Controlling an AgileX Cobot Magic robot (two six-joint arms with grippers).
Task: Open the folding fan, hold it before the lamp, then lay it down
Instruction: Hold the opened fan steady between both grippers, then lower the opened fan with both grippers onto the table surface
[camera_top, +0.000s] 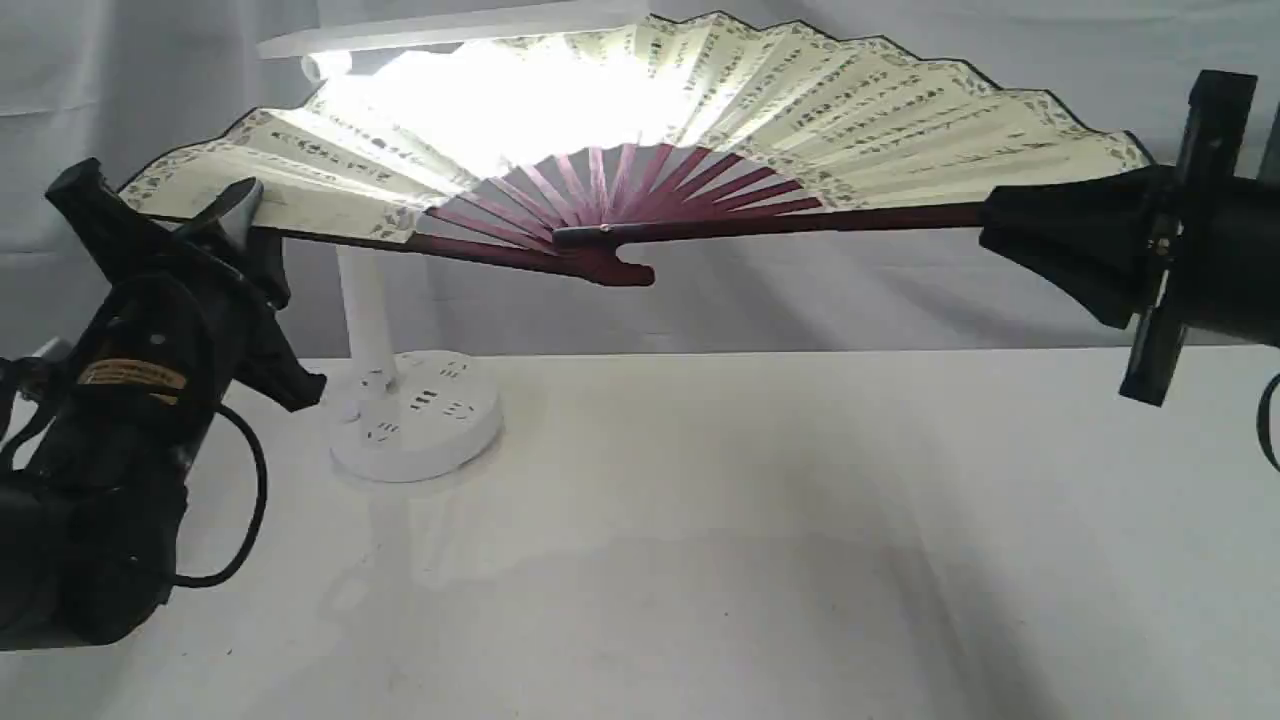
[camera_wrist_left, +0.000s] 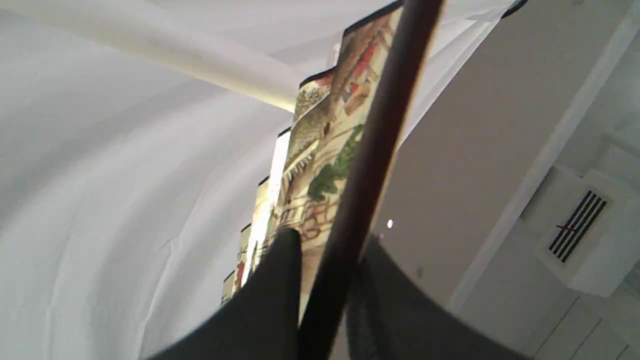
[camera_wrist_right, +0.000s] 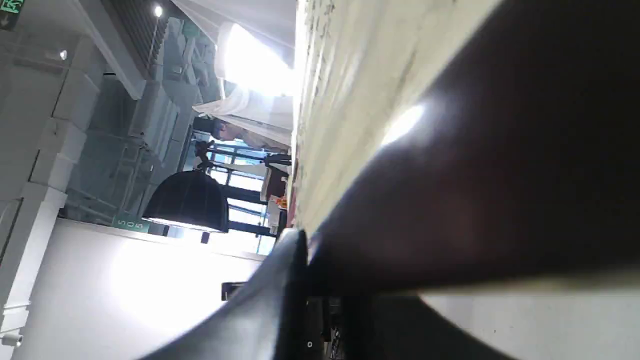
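The folding fan (camera_top: 800, 120) is spread wide open and held up above the table, its cream calligraphy leaf facing the exterior view. Behind its left half stands the lamp (camera_top: 365, 300), lit, with its bar head (camera_top: 440, 30) glowing through the paper. My left gripper (camera_top: 245, 225) is shut on the fan's left outer rib. My right gripper (camera_top: 1010, 225) is shut on the right outer rib. In the left wrist view the dark rib (camera_wrist_left: 370, 150) runs between the fingers (camera_wrist_left: 272, 295). The right wrist view shows the fan (camera_wrist_right: 350, 75) edge-on, close up.
The white table (camera_top: 750, 560) lies below the fan, and the lamp's round base (camera_top: 420, 415) with socket holes stands at its back left. A white cloth backdrop (camera_top: 100, 90) hangs behind. A black cable (camera_top: 245, 500) loops beside the left arm.
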